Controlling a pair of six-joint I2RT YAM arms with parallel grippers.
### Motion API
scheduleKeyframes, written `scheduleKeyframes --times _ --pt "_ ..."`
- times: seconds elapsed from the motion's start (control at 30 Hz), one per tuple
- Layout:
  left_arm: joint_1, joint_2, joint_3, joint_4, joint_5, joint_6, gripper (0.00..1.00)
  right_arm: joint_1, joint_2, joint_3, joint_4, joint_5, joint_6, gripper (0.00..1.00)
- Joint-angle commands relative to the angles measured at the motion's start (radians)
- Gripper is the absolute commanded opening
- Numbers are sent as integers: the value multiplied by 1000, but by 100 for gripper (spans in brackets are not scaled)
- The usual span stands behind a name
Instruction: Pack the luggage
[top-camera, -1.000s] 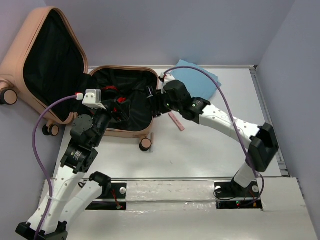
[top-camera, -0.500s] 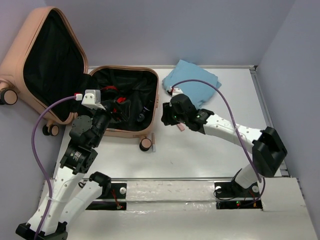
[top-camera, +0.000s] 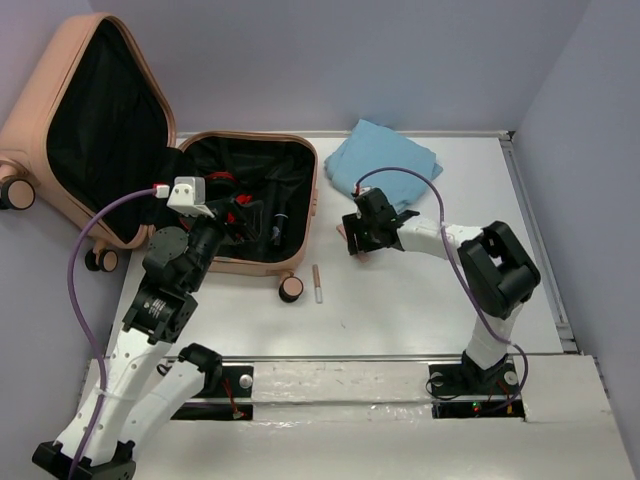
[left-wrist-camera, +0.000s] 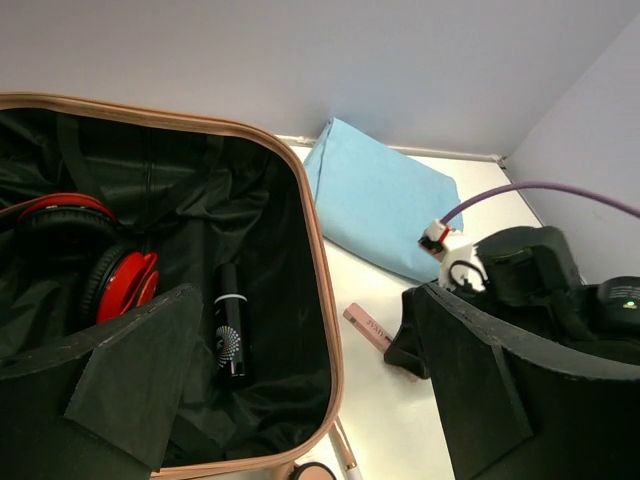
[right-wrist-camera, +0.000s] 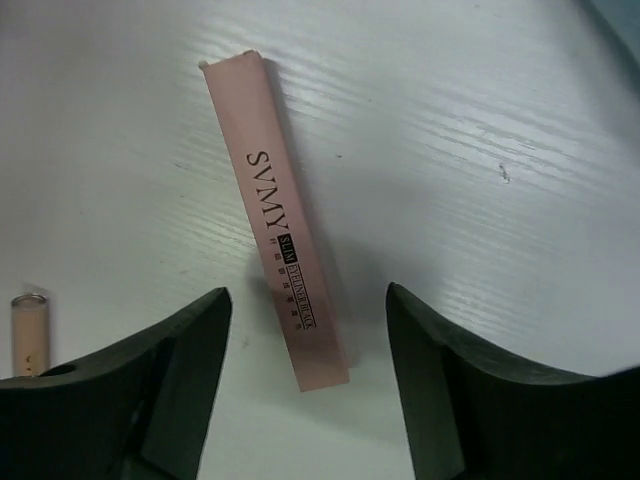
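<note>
Lying open at the far left of the table, the luggage (top-camera: 316, 205) has its lid propped against the left wall and its black-lined base facing up, with red headphones (left-wrist-camera: 120, 285) and a black bottle (left-wrist-camera: 230, 335) inside. Right of it, at the far edge, sits a folded blue cloth (top-camera: 385, 160). The left gripper (left-wrist-camera: 300, 370) hangs over the case's near rim, fingers spread wide and empty. The right gripper (right-wrist-camera: 305, 300) is the nearer one to the slim pink box (right-wrist-camera: 275, 225). It hovers directly above the box with fingers parted, straddling the narrow width, so the long axis runs between the fingers and closing would likely pinch its sides. The case lies to the left of this spot. A small peach tube (top-camera: 318, 284) rests near the case's wheel.
</note>
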Motion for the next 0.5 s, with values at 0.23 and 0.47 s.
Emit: scheduleKeyframes --times 0.23,0.47 --pt "9 -3 9 50 22 -3 99 12 -11 73 -30 -6 -33 12" --pt "9 4 12 52 48 -9 99 93 -171 237 -27 -167 1 12"
